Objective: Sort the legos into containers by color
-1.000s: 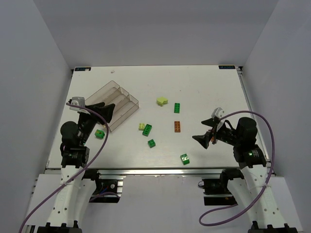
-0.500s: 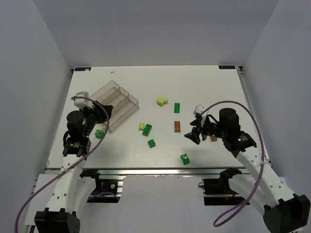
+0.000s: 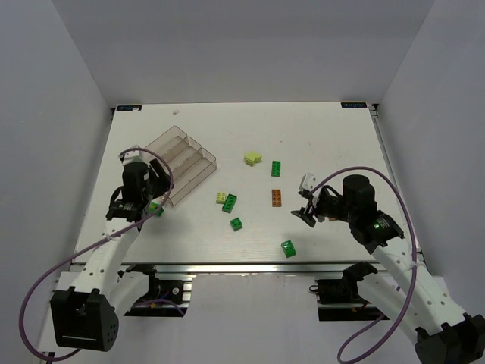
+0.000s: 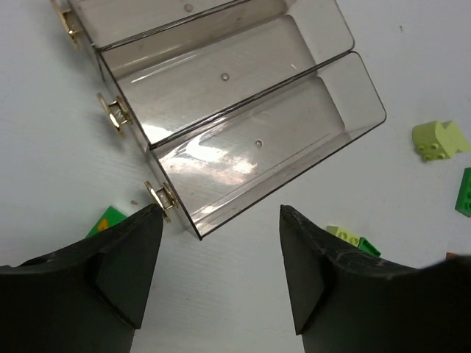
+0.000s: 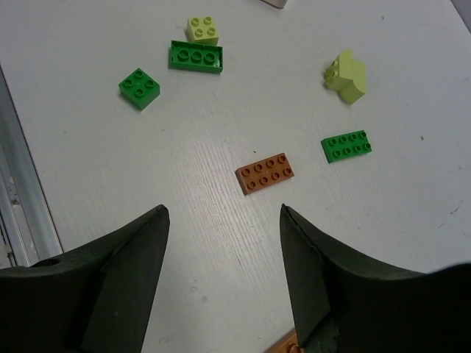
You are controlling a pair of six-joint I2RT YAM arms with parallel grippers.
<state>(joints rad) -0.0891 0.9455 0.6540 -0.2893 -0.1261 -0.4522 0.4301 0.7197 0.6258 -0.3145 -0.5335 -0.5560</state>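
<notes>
The clear smoky tray [image 3: 180, 161] lies at the far left, its compartments empty; its near corner shows in the left wrist view [image 4: 243, 110]. My left gripper [image 3: 158, 199] is open and empty at that corner [image 4: 221, 220], with a green brick [image 3: 155, 208] beside its left finger [image 4: 109, 219]. My right gripper [image 3: 305, 214] is open and empty over bare table [image 5: 224, 220], just short of an orange brick [image 3: 276, 198] [image 5: 265, 172]. A second orange brick [image 5: 291, 342] peeks out by its right finger. Loose on the table are lime bricks [image 3: 252, 158] [image 3: 220, 197] and green bricks [image 3: 276, 168] [image 3: 229, 202] [image 3: 236, 223].
A green brick with printed eyes [image 3: 288, 248] lies near the table's front edge. The tray has small brass clasps [image 4: 114, 115] on its near end. The right wrist view shows a green square brick [image 5: 140, 87], a long green one [image 5: 196, 56] and a lime piece [image 5: 346, 76].
My left arm has come down and forward, bringing its gripper to the tray's near corner. My right arm has reached left toward the orange brick. No brick has moved.
</notes>
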